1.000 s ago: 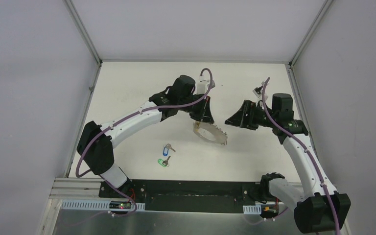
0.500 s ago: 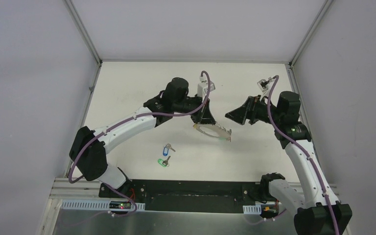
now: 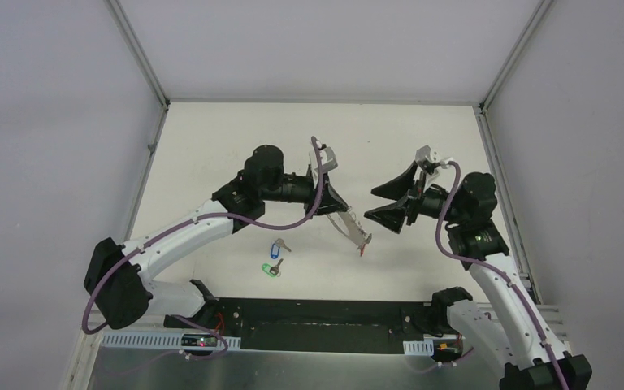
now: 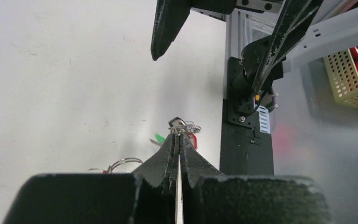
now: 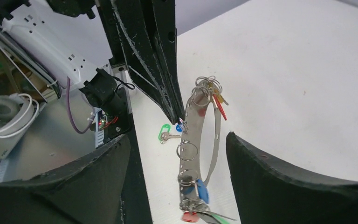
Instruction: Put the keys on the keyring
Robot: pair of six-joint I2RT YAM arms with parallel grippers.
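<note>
Near the middle of the tabletop (image 3: 211, 146), the keyring (image 3: 354, 230) is held by the left jaws, which are closed flat on its thin metal edge at the ring's eleven o'clock side. It hangs tilted from them and seems to be lifted off the surface. The right jaws stand wide apart with nothing between them, near the ring at about one o'clock and facing it. At about eight o'clock from the ring, well apart from it, the blue-tagged key (image 3: 277, 245) and the green-tagged key (image 3: 270, 269) lie flat and close together, not yet on the ring.

We judge the ring to be light and stiff, but thin and smooth, so it may turn in a pinch on its edge. The small tagged keys already hung on it will probably swing when it moves. For a second hold we would choose a bare part of the metal, away from those keys and across from the left jaws.

The two loose keys look very light and lie low. We think the plastic tag is the better place to hold them, because it is thicker and less slippery than the metal part.
</note>
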